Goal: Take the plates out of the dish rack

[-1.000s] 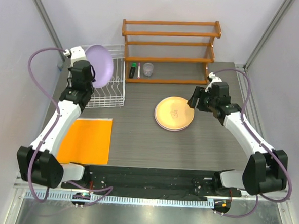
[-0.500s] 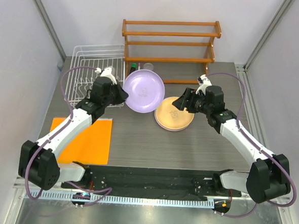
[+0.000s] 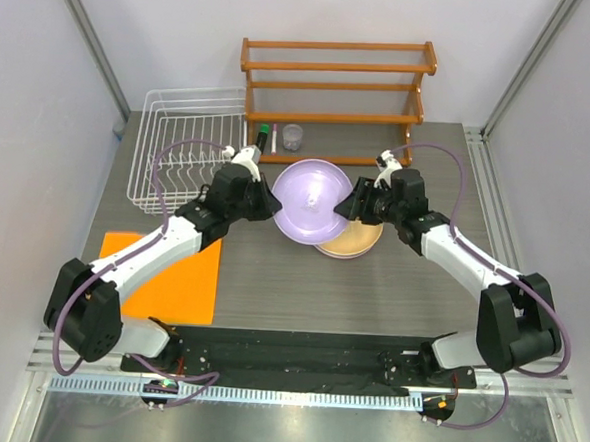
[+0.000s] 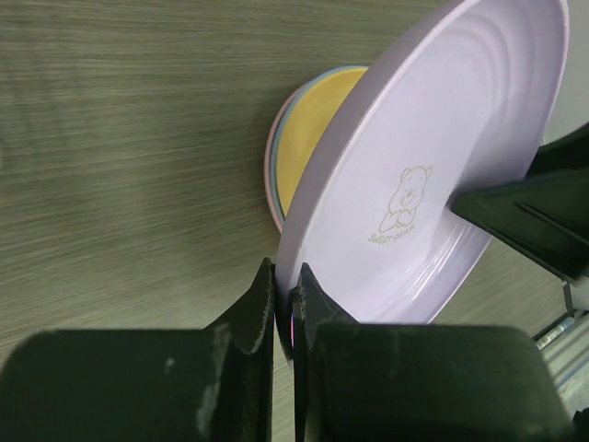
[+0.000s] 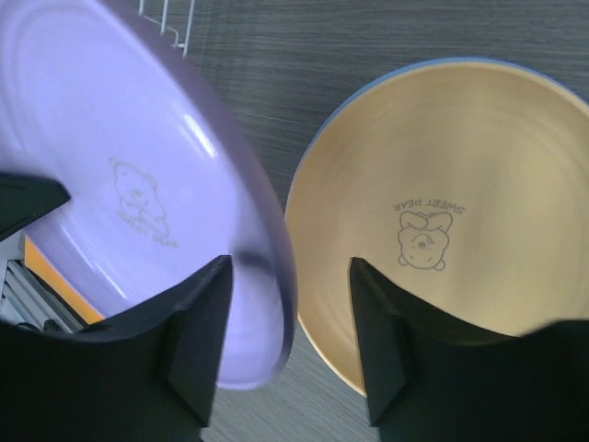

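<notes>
Pinching the near rim of the lavender plate (image 4: 433, 166), the left gripper (image 4: 283, 308) has its two jaws pressed together on the plastic, holding the plate tilted well above the table (image 3: 272, 270). From the other side the right gripper (image 5: 287, 267) stands with its jaws apart, and the plate's far edge runs into the gap between them. Whether either finger touches it I cannot tell.

I count four plates. The lavender one is in the air at the middle of the top view. The other three lie in one stack just below and right of it: a yellow plate (image 5: 433, 230) on top, a light blue plate (image 4: 285, 120) under it, and a pink plate (image 4: 268, 175) showing only as a thin rim at the bottom. The lavender and yellow plates each carry a small bear drawing at the centre.

One white wire dish rack (image 3: 180, 134) sits at the upper left, well apart from the plates. One wooden shelf (image 3: 333, 83) stands at the top centre, and at its foot are a small clear cup (image 3: 293, 136) and two pen-like sticks (image 3: 268, 138). A single orange mat (image 3: 172, 274) lies at the lower left.
</notes>
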